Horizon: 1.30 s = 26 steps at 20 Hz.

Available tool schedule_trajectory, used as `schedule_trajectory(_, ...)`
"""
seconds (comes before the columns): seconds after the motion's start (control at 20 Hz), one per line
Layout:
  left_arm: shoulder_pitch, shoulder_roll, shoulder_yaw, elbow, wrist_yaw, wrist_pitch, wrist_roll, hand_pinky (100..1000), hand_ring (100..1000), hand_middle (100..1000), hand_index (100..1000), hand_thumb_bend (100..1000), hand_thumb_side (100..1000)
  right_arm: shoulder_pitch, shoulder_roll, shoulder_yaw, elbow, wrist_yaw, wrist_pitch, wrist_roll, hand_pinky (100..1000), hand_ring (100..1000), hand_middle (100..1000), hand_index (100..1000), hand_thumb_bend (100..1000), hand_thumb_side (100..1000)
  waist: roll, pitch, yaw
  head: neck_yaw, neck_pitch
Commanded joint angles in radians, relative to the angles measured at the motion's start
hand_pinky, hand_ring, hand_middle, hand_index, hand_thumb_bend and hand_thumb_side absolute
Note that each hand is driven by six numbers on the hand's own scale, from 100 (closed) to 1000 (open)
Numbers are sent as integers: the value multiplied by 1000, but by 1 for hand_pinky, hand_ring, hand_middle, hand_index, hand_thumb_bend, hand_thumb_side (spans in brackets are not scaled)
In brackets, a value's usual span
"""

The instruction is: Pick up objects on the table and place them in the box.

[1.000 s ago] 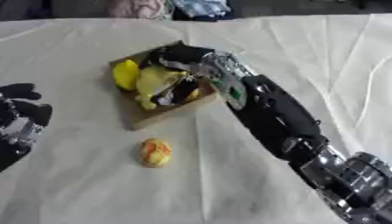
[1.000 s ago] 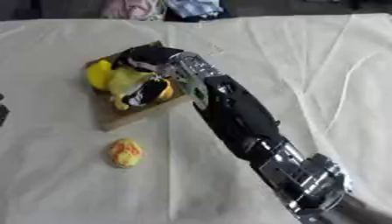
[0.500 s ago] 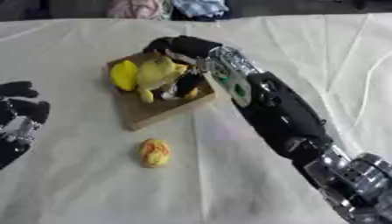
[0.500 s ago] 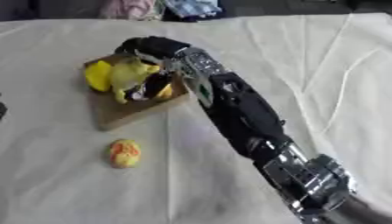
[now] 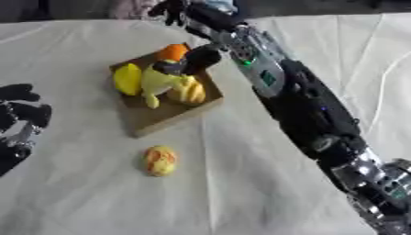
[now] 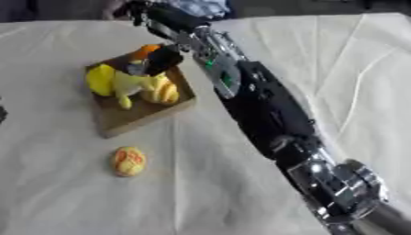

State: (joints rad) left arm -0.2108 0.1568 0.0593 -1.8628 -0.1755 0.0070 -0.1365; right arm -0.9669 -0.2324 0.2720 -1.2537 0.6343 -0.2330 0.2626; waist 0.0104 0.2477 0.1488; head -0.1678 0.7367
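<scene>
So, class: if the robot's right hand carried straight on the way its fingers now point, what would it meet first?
The right hand points toward the table's far edge, past the box. Only dark, blurred things beyond the cloth lie there; depth is unclear, so nothing definite.

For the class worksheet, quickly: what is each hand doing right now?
Left hand: open, holding nothing, at the left edge.
Right hand: beyond the box; fingers cannot be told.

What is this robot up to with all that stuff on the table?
It is clearing the table into a shallow cardboard box. The box already holds yellow toys, something orange and a dark item. The right hand is above the box's far side. One yellow-orange piece lies on the cloth. The left hand rests at the left edge.
</scene>
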Motion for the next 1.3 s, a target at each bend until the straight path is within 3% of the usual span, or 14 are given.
schedule_trajectory(0.05, -7, 11, 16, -26, 0, 0, 14, 631, 579, 620, 765, 475, 453, 10, -40, -5, -80, -74, 45, -7, 724, 765, 846, 897, 302, 387, 11, -13, -4, 9, -10)
schedule_trajectory(0.2, -5, 14, 26, -25, -7, 4, 19, 602, 543, 568, 757, 467, 459, 54, -67, 22, -107, -111, 76, 26, 702, 729, 797, 851, 169, 361, 9, -13, -10, 13, -11)
schedule_trajectory(0.35, -2, 13, 35, -25, -11, 4, 18, 596, 547, 589, 760, 474, 450, 93, -96, 51, -130, -104, 81, 68, 716, 739, 794, 850, 203, 318, 8, -13, -13, 18, -11)
schedule_trajectory(0.6, -6, 15, 42, -25, -10, 8, 46, 628, 569, 609, 762, 477, 450, 120, -108, 139, -171, -47, -14, 231, 738, 755, 807, 862, 211, 324, 8, -12, -15, 19, -13)
schedule_trajectory(0.8, -5, 16, 44, -23, -15, 10, 51, 637, 582, 620, 764, 480, 450, 121, -106, 200, -250, -49, -86, 355, 749, 765, 814, 870, 222, 335, 8, -12, -15, 18, -10)
schedule_trajectory(1.05, -5, 17, 46, -19, -16, 13, 52, 638, 583, 621, 765, 480, 452, 120, -103, 256, -297, -98, -121, 482, 757, 778, 832, 893, 246, 362, 6, -13, -14, 20, -10)
schedule_trajectory(1.3, -5, 15, 44, -17, -21, 14, 42, 640, 583, 622, 768, 483, 456, 124, -80, 280, -231, -93, -138, 544, 763, 787, 845, 906, 280, 380, 5, -12, -12, 21, -7)
